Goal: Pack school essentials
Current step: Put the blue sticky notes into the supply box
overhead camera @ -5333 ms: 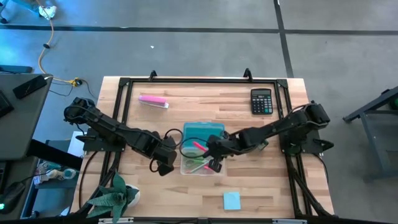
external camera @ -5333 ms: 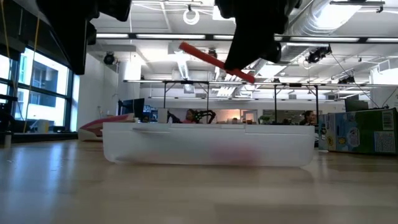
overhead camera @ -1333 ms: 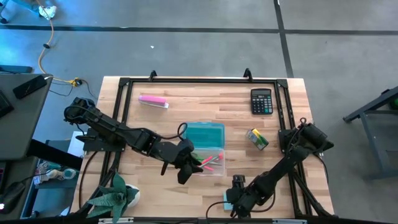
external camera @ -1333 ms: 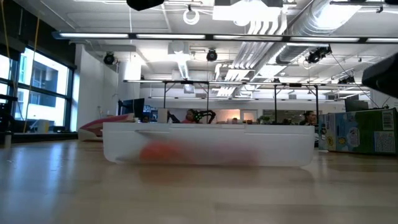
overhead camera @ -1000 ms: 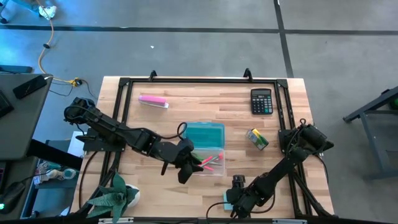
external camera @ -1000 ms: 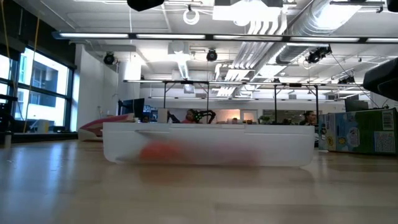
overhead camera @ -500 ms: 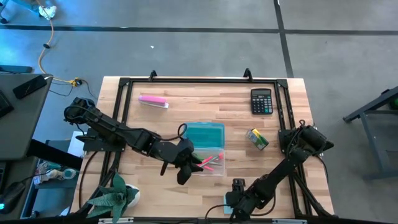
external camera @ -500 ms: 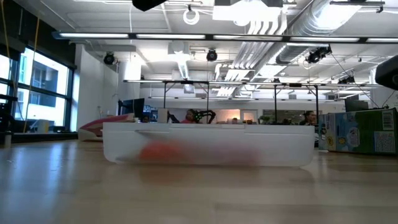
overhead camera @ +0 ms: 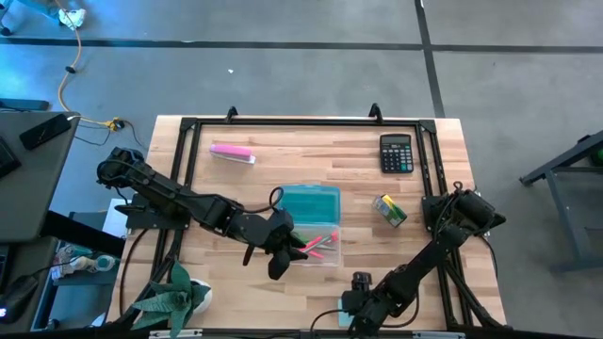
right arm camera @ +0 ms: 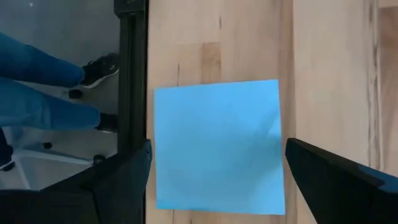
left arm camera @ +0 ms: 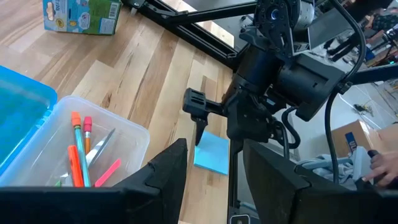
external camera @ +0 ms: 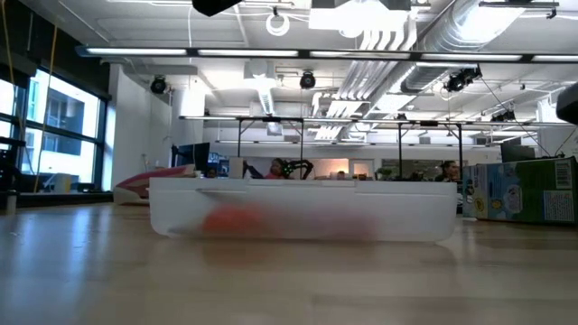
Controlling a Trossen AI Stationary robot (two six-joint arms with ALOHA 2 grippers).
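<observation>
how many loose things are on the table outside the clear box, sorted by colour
Blue: 1, the sticky pad, under the open right claw
Yellow-green: 1, the small box
Black: 1, the calculator
Pink and white: 1, the bar
Green and white: 1, the plant-like thing
Total: 5 outside the clear box

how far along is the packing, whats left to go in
Done: pencils and pens lie in the clear box. In hand: the right gripper hangs over the blue sticky pad, jaws open on either side, not yet gripping. Left: that pad and the yellow-green box. The left gripper waits at the clear box.
</observation>
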